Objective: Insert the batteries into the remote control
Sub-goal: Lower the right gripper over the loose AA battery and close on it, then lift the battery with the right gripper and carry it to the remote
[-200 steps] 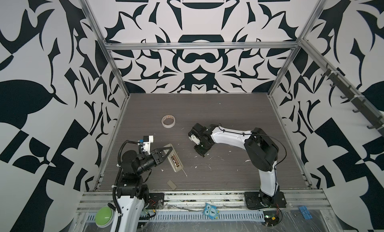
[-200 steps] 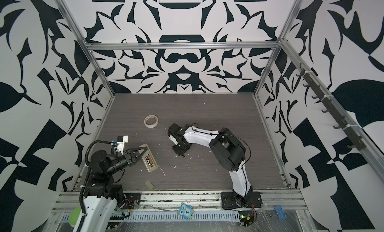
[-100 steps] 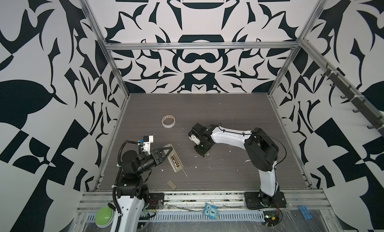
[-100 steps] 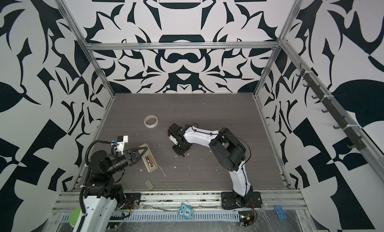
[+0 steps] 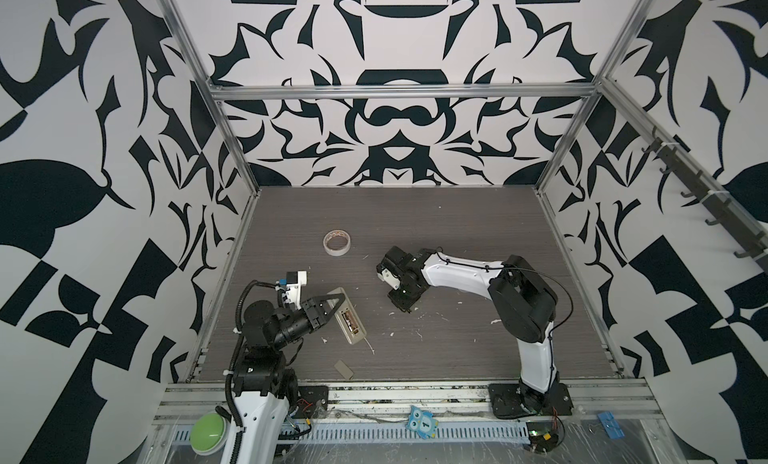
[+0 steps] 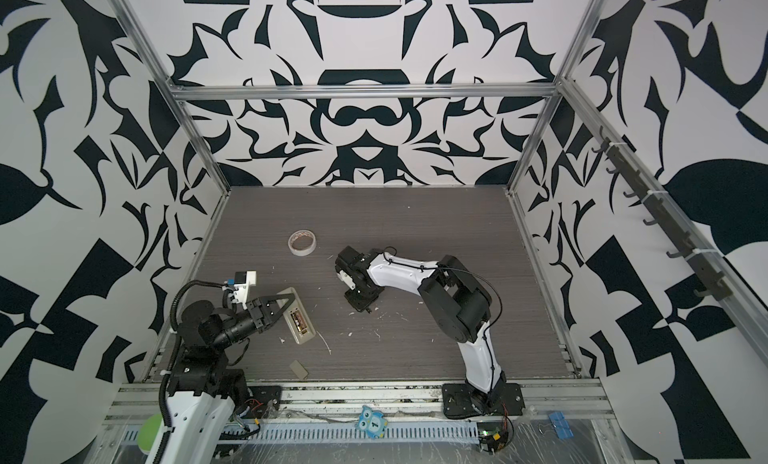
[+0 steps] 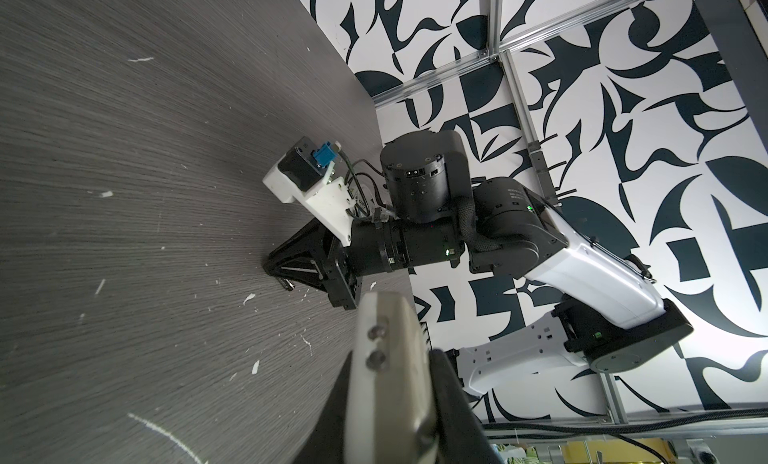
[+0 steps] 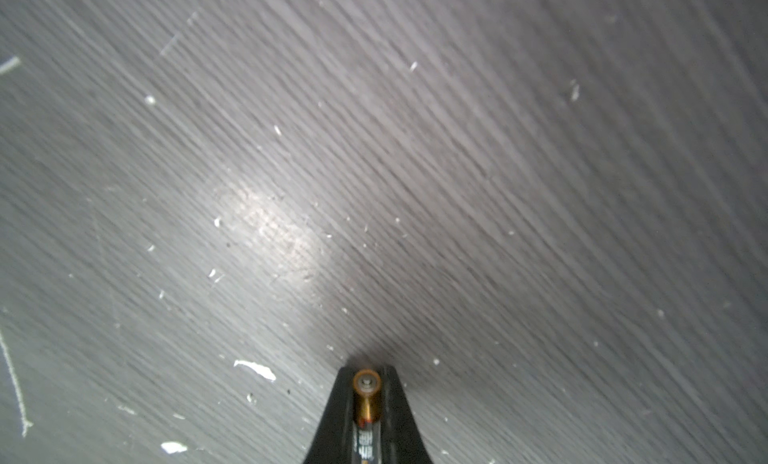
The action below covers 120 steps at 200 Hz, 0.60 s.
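**Bimanual cell seen from above and from both wrists.** The left claw (image 5: 335, 304) is closed on the far end of the remote control (image 5: 350, 319), which is held back-up in the air over the left of the counter (image 5: 457, 233). The remote's open recess shows dark and gold contents, too small to resolve. The left wrist view shows the remote's beige body (image 7: 390, 358) clamped between the two dark fingers (image 7: 451, 399).

The right claw (image 5: 401, 306) points down near the middle of the counter, well apart from the remote, with its tip at the surface. The right wrist view shows this claw (image 8: 368, 372) closed on a battery (image 8: 368, 403), whose gold end faces the camera and whose dark printed body runs back between the jaws. In the left wrist view a short stub of the battery (image 7: 288, 284) projects from the claw tip just over the counter.

A tape roll (image 5: 337, 242) lies farther back. A small flat beige piece (image 5: 344, 369) lies near the front edge. White scraps (image 8: 255, 369) are scattered around the right claw.
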Each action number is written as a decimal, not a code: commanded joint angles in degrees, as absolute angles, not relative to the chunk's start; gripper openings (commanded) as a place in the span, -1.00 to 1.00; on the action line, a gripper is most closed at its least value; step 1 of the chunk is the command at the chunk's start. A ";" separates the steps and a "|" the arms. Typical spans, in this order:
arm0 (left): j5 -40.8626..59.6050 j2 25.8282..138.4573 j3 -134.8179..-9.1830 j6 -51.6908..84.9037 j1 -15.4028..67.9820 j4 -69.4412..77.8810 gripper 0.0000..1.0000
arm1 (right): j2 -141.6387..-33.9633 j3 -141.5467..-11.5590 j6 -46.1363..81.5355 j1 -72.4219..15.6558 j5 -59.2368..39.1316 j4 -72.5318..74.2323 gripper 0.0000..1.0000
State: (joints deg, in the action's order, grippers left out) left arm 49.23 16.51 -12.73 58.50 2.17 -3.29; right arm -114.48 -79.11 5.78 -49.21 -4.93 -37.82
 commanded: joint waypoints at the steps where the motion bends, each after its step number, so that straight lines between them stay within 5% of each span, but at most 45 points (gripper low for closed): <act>1: 49.15 16.22 -14.22 57.74 2.27 -3.25 -1.00 | -111.97 -80.03 4.71 -49.63 -5.97 -38.01 -0.89; 120: 48.77 16.50 -14.31 57.04 2.25 -3.69 -1.00 | -95.19 -70.12 1.85 -52.92 -8.10 -22.98 -1.00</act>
State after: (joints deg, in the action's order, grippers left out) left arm 49.01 16.58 -12.73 58.08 2.17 -3.33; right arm -99.96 -71.85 2.90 -51.81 -7.29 -28.03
